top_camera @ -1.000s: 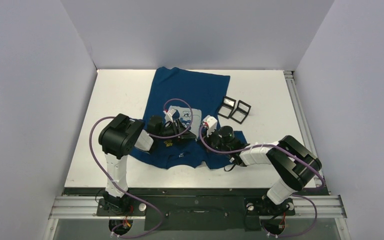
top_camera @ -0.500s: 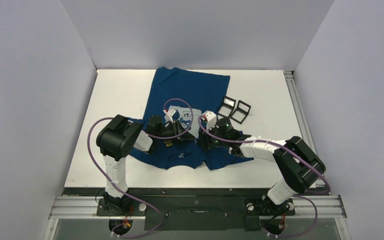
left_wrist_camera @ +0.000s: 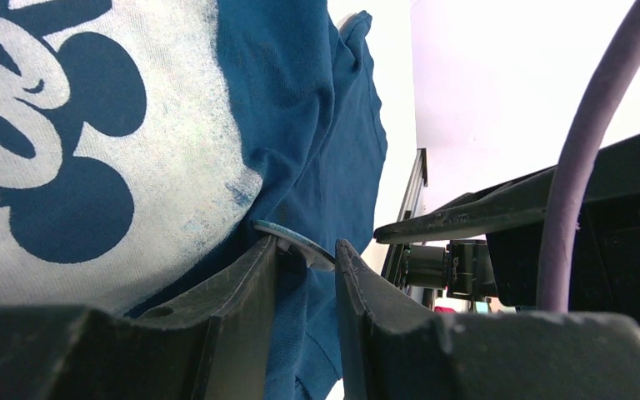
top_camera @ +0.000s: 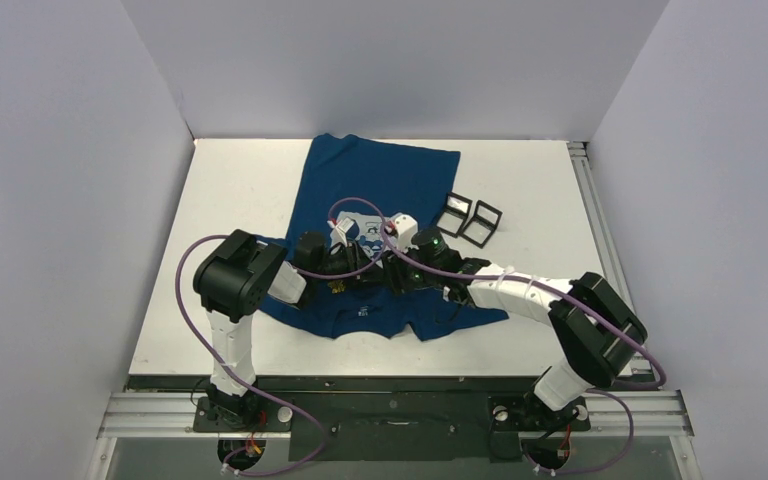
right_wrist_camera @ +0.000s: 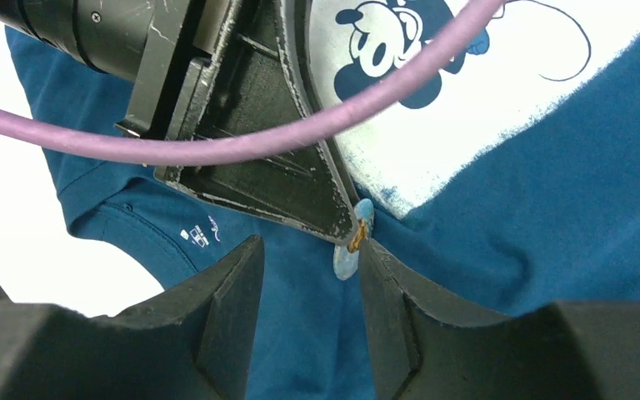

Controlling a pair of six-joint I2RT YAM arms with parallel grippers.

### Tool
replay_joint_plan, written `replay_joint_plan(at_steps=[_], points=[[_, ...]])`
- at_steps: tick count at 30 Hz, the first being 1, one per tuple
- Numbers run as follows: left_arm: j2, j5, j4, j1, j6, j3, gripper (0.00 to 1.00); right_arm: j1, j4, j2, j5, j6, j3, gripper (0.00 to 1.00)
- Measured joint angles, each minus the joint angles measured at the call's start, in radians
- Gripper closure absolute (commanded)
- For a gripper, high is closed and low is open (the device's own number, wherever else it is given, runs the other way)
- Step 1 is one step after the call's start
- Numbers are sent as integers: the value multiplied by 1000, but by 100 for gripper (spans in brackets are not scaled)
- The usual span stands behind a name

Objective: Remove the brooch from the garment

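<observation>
Reaching in further with the right arm than a second ago, carrying the right tool point(right_wrist_camera: 310, 247) leftward across the garment point(top_camera: 380, 170) until almost meeting the left tool point(left_wrist_camera: 307, 250) below the print point(top_camera: 368, 232). Holding the right tool's jaws apart, straddling the brooch point(right_wrist_camera: 348, 248), with its disc sitting close to one finger. Keeping the left arm where it was, pinching the brooch's pale blue disc edge-on between the left tool's narrowed fingers, just under the lower corner of the print. Showing a small orange-brown piece at the brooch's rim, the disc resting against the dark blue cloth. Leaving the garment lying flat on the worktop point(top_camera: 240, 190) as before, and the two black square boxes point(top_camera: 468, 218) sitting unmoved beside its right edge
</observation>
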State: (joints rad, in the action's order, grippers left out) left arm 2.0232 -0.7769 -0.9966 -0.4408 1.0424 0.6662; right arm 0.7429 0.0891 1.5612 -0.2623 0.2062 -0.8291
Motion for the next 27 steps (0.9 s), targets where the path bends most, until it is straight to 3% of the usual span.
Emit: replay_joint_plan(at_steps=[10, 20, 25, 27], points=[[0, 3, 0, -4, 0, 0, 73, 31, -72, 67, 113, -40, -46, 62], [0, 7, 0, -4, 0, 0, 72, 31, -92, 72, 142, -55, -46, 90], [0, 8, 0, -4, 0, 0, 71, 28, -85, 89, 116, -56, -51, 92], [0, 8, 0, -4, 0, 0, 70, 20, -79, 108, 95, -56, -55, 99]])
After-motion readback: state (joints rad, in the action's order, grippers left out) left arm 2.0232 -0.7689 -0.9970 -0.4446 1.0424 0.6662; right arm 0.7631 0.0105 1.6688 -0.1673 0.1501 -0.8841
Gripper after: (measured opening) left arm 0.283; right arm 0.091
